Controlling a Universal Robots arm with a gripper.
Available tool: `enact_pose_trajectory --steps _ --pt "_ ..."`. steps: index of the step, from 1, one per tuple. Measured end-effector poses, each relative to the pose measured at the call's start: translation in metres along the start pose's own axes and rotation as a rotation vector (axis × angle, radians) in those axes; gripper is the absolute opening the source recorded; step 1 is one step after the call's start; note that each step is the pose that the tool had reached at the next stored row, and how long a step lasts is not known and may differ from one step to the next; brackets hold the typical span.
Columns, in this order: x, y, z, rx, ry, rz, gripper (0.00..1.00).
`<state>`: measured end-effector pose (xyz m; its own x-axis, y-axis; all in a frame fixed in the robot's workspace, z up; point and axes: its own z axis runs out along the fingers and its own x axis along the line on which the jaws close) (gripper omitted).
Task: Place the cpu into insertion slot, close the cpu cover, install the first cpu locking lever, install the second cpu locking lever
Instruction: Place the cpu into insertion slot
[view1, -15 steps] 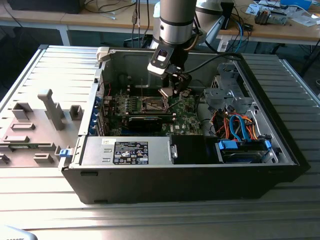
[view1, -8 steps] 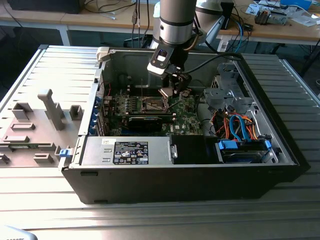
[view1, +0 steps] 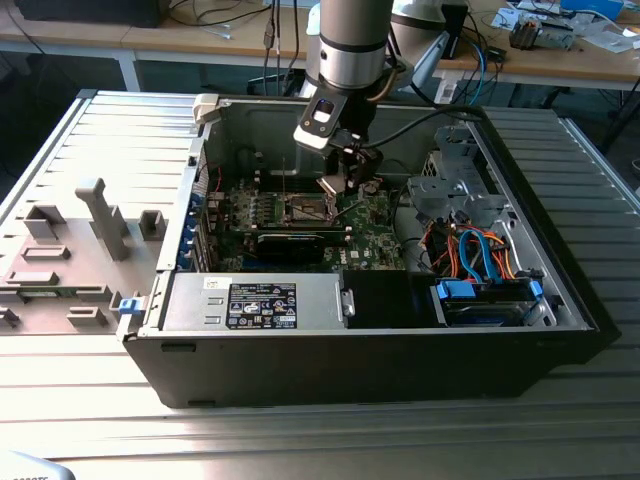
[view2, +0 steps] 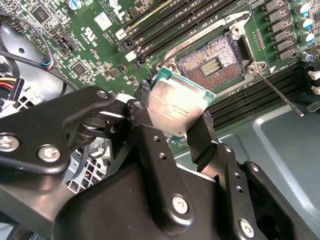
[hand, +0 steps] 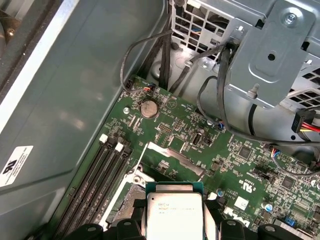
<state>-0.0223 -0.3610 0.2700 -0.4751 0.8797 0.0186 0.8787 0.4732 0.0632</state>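
Looking outward from the wrist, we find the gripper (view2: 176, 117) jaws clamped on the cpu (view2: 175, 105), tilted, near the insertion slot (view2: 212, 62) and clear of it. That slot lies bare on the circuit board (view2: 90, 45) inside the open computer case (view1: 350, 360). In the first wrist view the cpu (hand: 175, 215) hides most of the insertion slot.

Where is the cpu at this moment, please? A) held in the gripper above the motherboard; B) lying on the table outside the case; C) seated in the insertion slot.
A: in the second wrist view the gripper clamps the cpu by its edges, and the insertion slot beyond it lies bare.
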Motion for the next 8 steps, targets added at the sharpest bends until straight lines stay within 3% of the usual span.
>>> enact_pose_trajectory --steps 8 --pt "0.0 0.0 0.0003 -0.0003 -0.001 0.016 0.54"
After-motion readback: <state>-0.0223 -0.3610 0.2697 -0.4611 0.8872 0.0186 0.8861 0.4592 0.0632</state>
